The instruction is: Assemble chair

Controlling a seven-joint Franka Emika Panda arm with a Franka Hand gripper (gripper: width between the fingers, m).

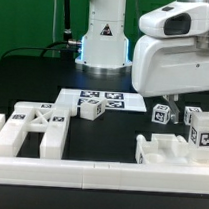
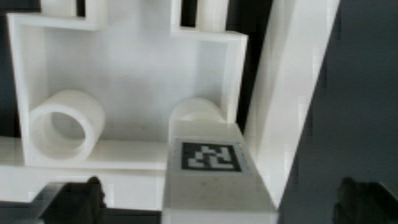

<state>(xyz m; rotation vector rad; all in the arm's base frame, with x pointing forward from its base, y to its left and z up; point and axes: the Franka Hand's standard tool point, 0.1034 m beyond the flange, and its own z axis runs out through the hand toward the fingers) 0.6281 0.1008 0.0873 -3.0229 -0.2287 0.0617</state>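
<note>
The chair's seat (image 1: 175,152) lies at the exterior view's right, close to the rail (image 1: 88,172). The frame (image 1: 31,128) lies flat at the left and two cubes (image 1: 90,109) (image 1: 162,116) stand loose by the marker board (image 1: 103,97); a tagged leg already stands in one of the seat's sockets. The hand (image 2: 217,200) hangs over the right-hand parts, spread wide and holding nothing. Its fingertips (image 2: 71,195) flank the tagged leg standing in the seat, a stance suited to lining up a grasp.
</note>
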